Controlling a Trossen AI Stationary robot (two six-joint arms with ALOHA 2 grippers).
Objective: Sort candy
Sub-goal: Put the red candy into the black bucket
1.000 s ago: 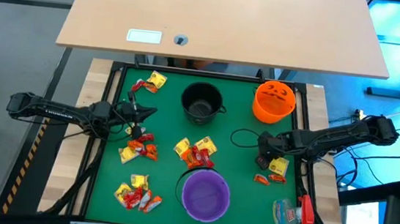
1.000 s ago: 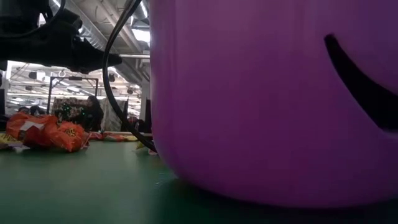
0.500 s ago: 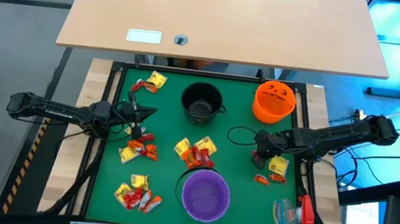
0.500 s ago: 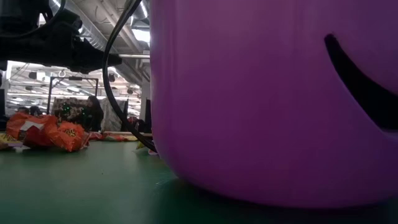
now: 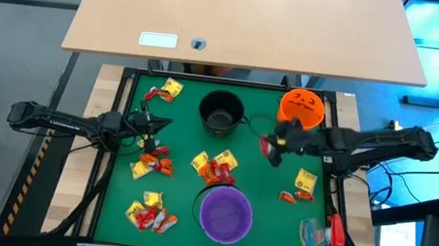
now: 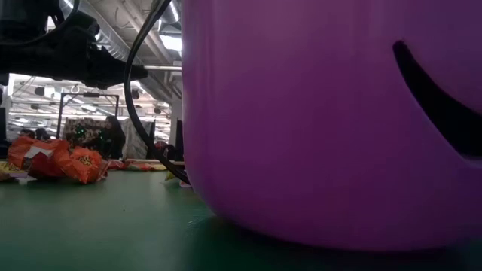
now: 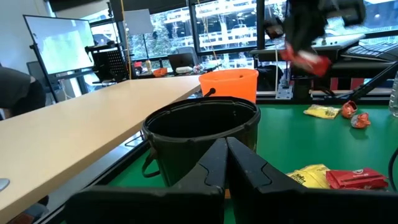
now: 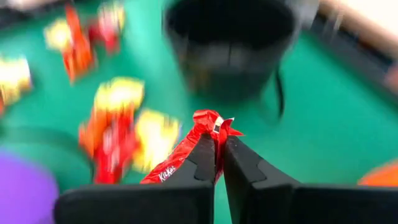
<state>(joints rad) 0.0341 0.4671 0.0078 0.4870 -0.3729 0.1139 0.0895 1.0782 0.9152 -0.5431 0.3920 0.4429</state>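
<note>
Right tool [image 8: 217, 152] is pinched on a red candy [image 8: 198, 138], carrying it mid-frame in the high view between the black bowl [image 5: 221, 112] and orange bowl [image 5: 300, 111], likely so it clears the piles, while the left tool [image 5: 151, 133] waits shut at left.

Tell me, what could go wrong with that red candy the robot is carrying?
The right hand pinches the red candy only by one end, and most of it dangles free, so it might slip out. It hangs in the air between the black bucket and the orange bucket, so it might land in the wrong one. The left hand waits shut near other candy.
</note>
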